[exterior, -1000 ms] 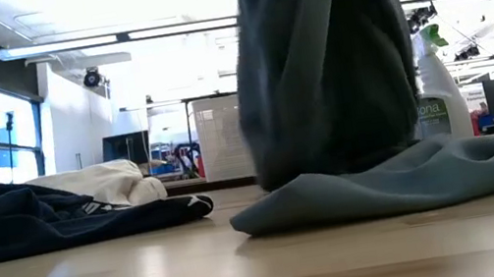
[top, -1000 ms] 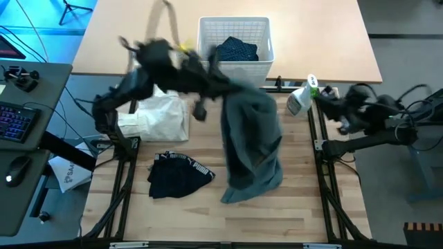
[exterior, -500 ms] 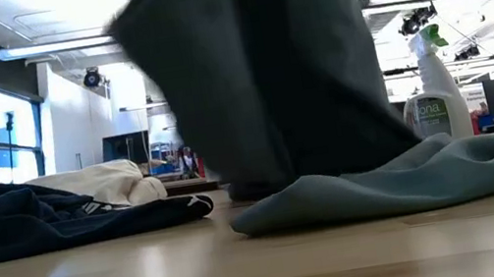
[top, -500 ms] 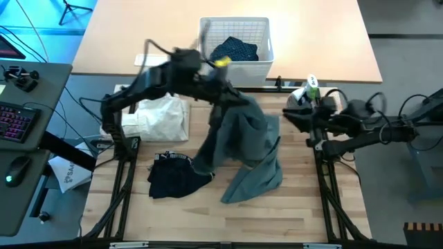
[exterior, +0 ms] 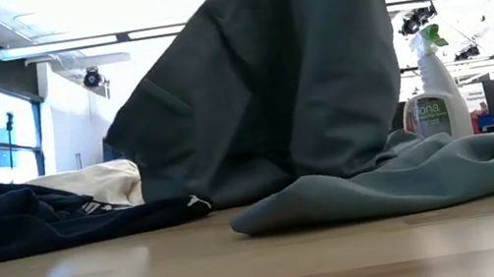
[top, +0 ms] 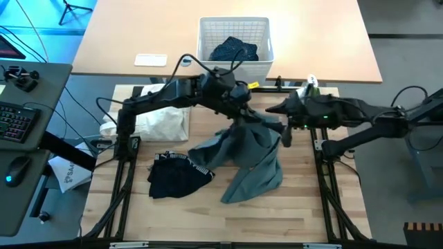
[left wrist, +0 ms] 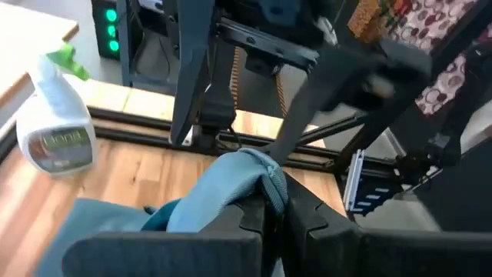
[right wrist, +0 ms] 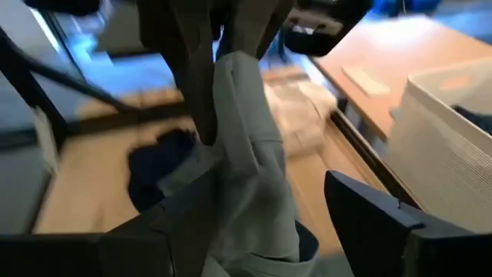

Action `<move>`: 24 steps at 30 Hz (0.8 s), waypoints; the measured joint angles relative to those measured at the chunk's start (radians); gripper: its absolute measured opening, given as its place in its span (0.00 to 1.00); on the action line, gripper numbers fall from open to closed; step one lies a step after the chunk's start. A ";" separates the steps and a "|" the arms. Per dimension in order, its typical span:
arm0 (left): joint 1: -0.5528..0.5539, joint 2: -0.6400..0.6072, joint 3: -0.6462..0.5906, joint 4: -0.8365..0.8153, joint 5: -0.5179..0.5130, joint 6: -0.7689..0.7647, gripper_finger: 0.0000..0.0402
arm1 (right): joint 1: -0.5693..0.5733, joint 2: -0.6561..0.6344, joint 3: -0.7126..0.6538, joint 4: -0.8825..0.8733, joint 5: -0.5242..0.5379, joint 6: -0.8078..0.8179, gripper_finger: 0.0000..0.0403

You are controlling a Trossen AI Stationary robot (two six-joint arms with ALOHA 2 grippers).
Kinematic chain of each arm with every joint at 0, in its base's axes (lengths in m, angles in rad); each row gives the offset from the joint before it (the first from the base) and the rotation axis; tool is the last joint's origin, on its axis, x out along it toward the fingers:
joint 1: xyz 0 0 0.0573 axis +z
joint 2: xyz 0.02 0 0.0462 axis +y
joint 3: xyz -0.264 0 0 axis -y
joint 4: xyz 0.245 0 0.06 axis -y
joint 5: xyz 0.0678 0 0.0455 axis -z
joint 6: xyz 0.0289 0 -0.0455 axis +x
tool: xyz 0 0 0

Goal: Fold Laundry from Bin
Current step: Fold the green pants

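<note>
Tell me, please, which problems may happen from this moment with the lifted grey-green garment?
1. The left gripper pinches only a small bunched corner of the grey-green top, so it may slip out.
2. The right gripper is open next to the hanging cloth and may close on the wrong fold, or on several layers.
3. The top's lower end trails on the table near the black piece, so a sideways pull might drag that piece along.
</note>
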 joint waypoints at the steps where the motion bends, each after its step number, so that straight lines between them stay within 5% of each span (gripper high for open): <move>1: 0.000 0.005 0.000 0.005 0.000 -0.016 0.00 | 0.000 0.026 0.030 -0.040 0.007 -0.002 0.59; 10: 0.013 0.024 0.000 0.056 0.032 -0.130 0.17 | 0.000 0.173 0.175 -0.155 -0.002 -0.113 0.49; 17: 0.031 0.015 0.000 0.043 0.053 -0.123 0.36 | -0.021 0.172 0.177 -0.209 -0.021 -0.064 0.19; 20: 0.040 -0.012 0.008 -0.038 0.099 -0.076 0.39 | -0.036 0.127 0.135 -0.222 -0.026 -0.025 0.04; 24: 0.043 -0.070 0.010 -0.272 0.084 -0.022 0.40 | -0.056 0.008 -0.005 -0.232 -0.011 0.069 0.02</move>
